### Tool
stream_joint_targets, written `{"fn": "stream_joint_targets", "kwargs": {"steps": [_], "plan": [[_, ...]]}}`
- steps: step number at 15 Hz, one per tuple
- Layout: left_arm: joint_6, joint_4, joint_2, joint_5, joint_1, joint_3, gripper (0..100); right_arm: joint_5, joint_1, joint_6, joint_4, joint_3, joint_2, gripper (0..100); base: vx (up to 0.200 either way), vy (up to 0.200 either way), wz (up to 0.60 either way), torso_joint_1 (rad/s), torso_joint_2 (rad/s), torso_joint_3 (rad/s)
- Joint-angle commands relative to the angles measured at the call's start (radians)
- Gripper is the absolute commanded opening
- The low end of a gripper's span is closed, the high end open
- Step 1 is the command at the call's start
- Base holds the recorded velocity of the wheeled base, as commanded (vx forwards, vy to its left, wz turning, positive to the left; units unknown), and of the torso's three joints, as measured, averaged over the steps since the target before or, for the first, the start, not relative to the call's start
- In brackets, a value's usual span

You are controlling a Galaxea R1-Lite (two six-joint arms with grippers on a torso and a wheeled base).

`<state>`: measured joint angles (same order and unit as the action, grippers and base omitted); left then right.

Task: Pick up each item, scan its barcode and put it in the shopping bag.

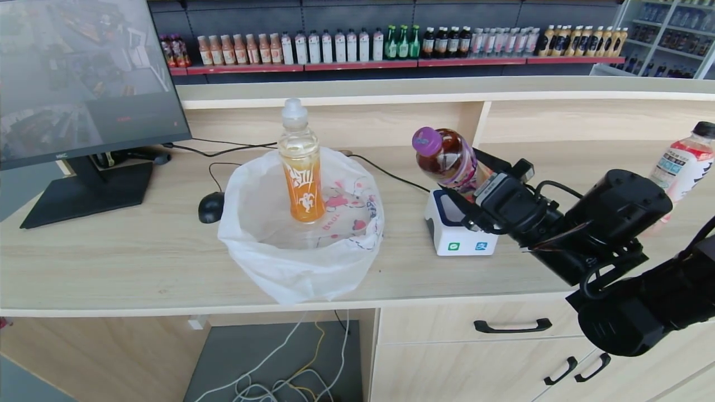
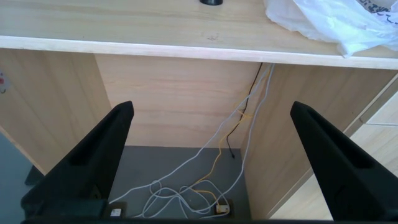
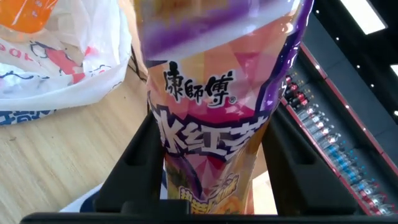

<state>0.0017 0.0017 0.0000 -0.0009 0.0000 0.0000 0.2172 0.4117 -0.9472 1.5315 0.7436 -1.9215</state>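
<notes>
While your right gripper point(image 1: 468, 194) is clamped tight around the see-through plastic bottle with the purple cap and dark red drink point(image 1: 445, 157), the bottle hangs just above the little white scanner box point(image 1: 463, 239). That box sits right under the gripper on the pale wooden desk point(image 1: 139, 251). The bottle leans, and its cap end pokes up and out past the gripper, toward the bag side.

The floppy white plastic shopping bag point(image 1: 262, 251) stands open off to the gripper's left, near the scanner but not touching it. A tall bottle of orange drink point(image 1: 301, 178) already stands inside it. So I think the bottle has to go sideways to the left and then down.

Your left gripper point(image 2: 211, 115) is spread wide with nothing in it, low down by the desk edge, so the right arm is the one to use.

You cannot see the barcode. The gripper covers the bottle's bottom end. I cannot tell if the scan is done.
</notes>
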Motion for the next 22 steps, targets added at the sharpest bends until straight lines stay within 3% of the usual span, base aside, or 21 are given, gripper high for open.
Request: {"fn": "stream_joint_targets", "kwargs": {"steps": [1, 22], "plan": [[0.000, 0.000, 0.000, 0.001, 0.000, 0.000, 100, 0.002, 0.002, -0.004, 0.001, -0.009, 0.004, 0, 0.000, 0.000, 0.00, 0.000, 0.00, 0.000], [0.000, 0.000, 0.000, -0.001, 0.000, 0.000, 100, 0.001, 0.016, -0.016, 0.021, -0.099, 0.019, 0, 0.000, 0.000, 0.00, 0.000, 0.00, 0.000]]}}
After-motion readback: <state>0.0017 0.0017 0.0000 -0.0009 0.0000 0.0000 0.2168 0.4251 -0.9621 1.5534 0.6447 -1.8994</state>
